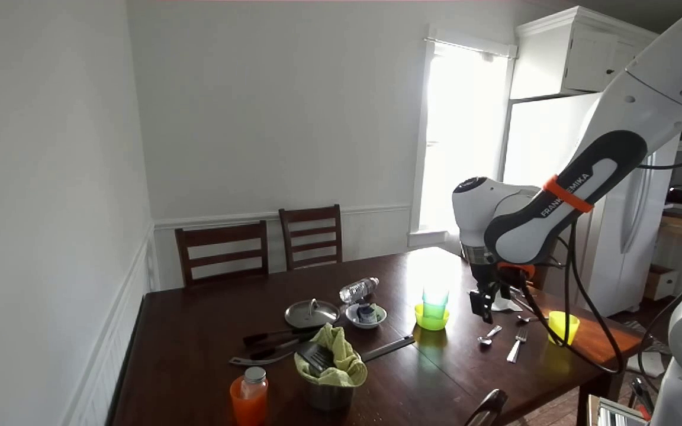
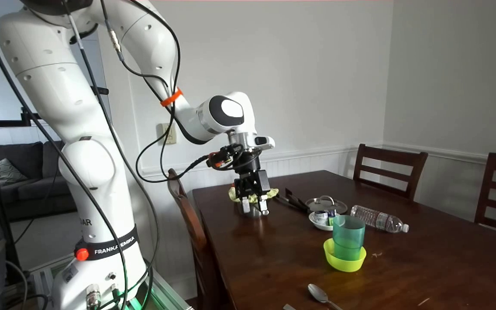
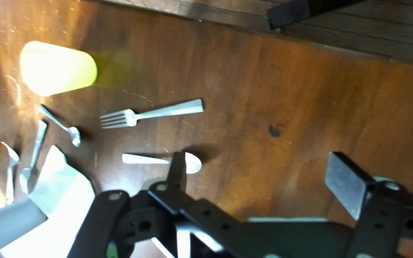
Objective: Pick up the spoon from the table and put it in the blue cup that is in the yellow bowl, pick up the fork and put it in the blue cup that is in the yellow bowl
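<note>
Left of centre in the wrist view, the metal spoon (image 3: 152, 160) lies partly behind one fingertip (image 3: 177, 169) of the spread, empty end effector (image 3: 262, 179); its long axis roughly follows the gap's width, so a leftward shift and turn seem needed. Lower right in an exterior view, the blue cup (image 2: 348, 234) stands in the yellow bowl (image 2: 346, 265).

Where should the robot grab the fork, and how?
The fork is probably best pinched by the middle of its handle, with the open gripper coming straight down from above. It lies flat on the table, and the handle is long and slim, so closing across its width should work.
</note>
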Robot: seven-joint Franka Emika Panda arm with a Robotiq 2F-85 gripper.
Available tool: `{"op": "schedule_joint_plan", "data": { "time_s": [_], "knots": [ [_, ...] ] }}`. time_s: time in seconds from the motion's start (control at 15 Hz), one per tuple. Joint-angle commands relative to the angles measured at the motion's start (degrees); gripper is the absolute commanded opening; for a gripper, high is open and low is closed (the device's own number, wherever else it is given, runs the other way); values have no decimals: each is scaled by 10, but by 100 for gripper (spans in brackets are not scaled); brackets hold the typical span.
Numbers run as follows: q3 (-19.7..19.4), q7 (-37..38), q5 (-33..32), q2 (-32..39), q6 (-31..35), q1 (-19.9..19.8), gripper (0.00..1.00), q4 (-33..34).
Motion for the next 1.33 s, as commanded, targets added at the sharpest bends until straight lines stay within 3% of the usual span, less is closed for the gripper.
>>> {"op": "schedule_joint_plan", "data": {
  "time_s": [0.0, 0.87, 0.93, 1.27],
  "knots": [
    [-3, 65, -99, 45, -31, -20, 100, 23],
    [-133, 68, -169, 231, 179, -20, 100, 90],
    [-129, 58, -142, 189, 146, -8, 100, 67],
    [-133, 58, -142, 199, 151, -3, 100, 72]
  ]
}}
